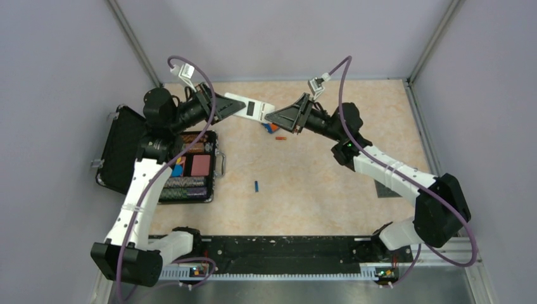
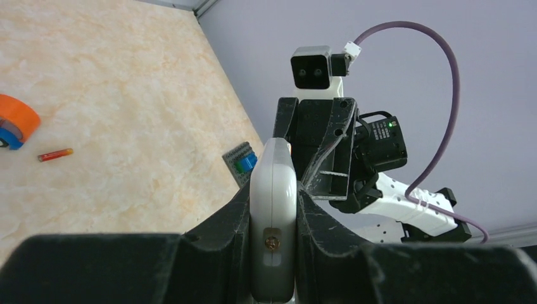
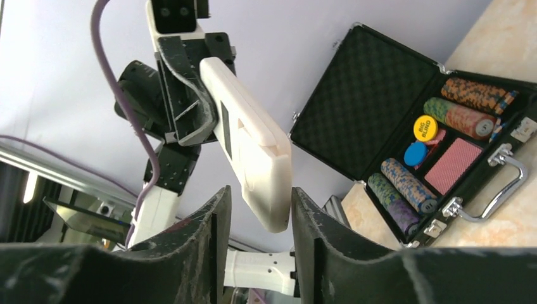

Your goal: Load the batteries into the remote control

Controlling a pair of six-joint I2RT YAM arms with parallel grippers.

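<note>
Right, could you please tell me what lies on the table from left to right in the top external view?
Open poker chip case, blue battery, orange-red battery, grey baseplate. The orange and blue tape rolls are left out: they overlap the orange-red battery's place.

**Pale Panels Around a Marbled Counter**

A beige, marble-patterned counter top (image 1: 329, 202) fills the middle of the top view, evenly lit, with only faint soft shadows. Plain matte lilac-grey panels close it in: a far wall panel (image 1: 285, 31), a left wall panel (image 1: 50, 82) and a right wall panel (image 1: 494, 88). A slim silver metal post (image 1: 135, 45) rises at the far-left corner, and a second silver post (image 1: 435, 39) at the far-right corner. A black metal rail (image 1: 285, 248) runs along the near edge, with a silvery toothed strip (image 1: 285, 273) just outside it.
</note>
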